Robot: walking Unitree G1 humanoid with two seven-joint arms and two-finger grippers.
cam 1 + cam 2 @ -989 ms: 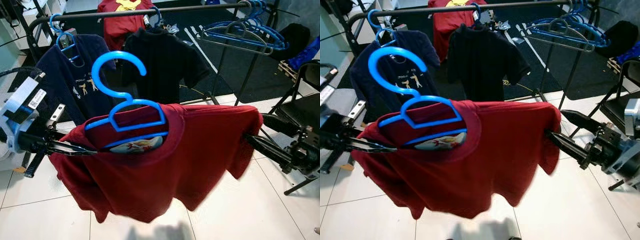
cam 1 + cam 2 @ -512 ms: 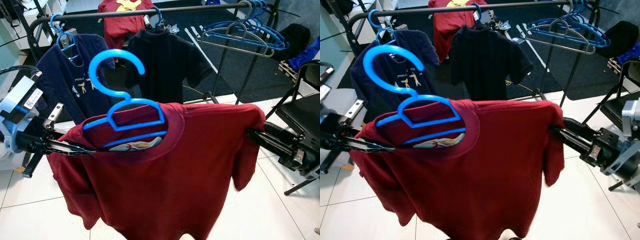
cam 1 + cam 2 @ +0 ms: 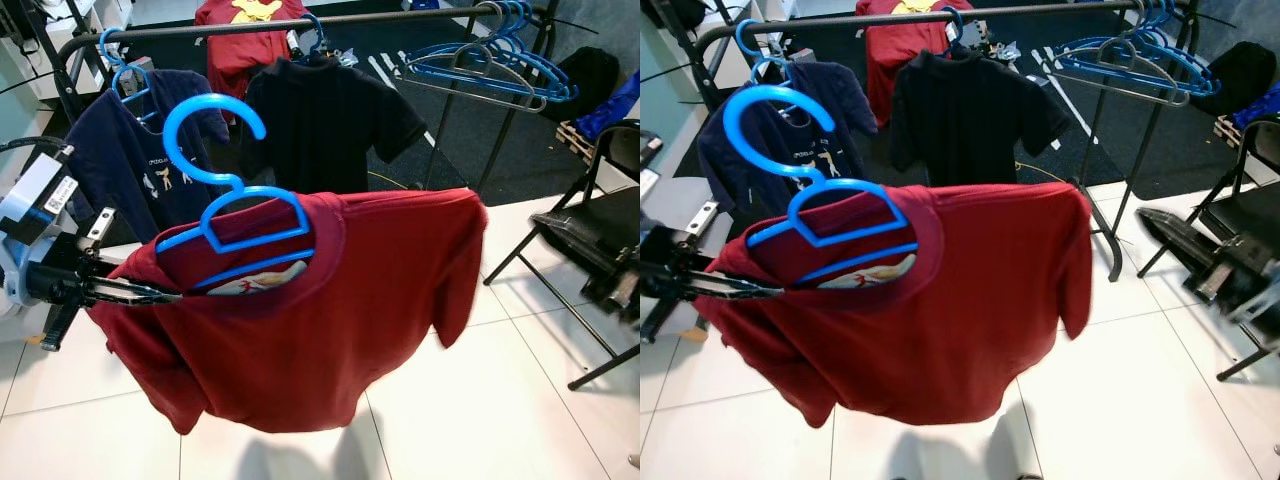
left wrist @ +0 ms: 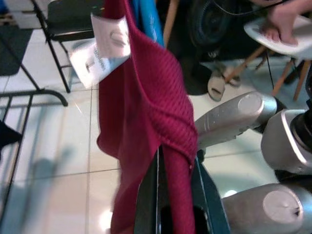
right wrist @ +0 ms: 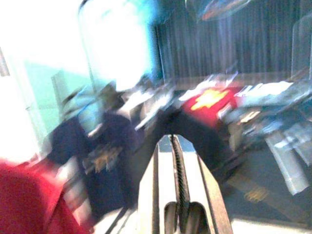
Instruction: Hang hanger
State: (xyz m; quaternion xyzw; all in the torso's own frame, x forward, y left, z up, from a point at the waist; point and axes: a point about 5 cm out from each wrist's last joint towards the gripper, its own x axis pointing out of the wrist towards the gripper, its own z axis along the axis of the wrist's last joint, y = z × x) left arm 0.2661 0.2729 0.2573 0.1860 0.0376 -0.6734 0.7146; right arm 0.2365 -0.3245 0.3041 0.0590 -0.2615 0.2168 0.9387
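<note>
A blue hanger (image 3: 215, 170) sits inside the collar of a red shirt (image 3: 340, 300), its hook up and tilted left, in front of the black rail (image 3: 300, 22). My left gripper (image 3: 150, 293) is shut on the shirt's left shoulder and holds it in the air. In the left wrist view the red cloth (image 4: 146, 112) is pinched between the black fingers (image 4: 146, 200), with a white tag (image 4: 100, 48) above. My right gripper (image 3: 1175, 232) is off to the right, apart from the shirt. In the blurred right wrist view its fingers (image 5: 158, 165) lie together with nothing between them.
On the rail hang a navy shirt (image 3: 130, 150) on a blue hanger, a black shirt (image 3: 320, 120) and several bare blue hangers (image 3: 500, 65). A black folding chair (image 3: 600, 220) stands at the right. A person's foot (image 4: 278, 19) rests on a stool behind me.
My right gripper has let go of the shirt's right shoulder and drawn back to the right. The shirt's right side has swung left and hangs from the left gripper alone.
</note>
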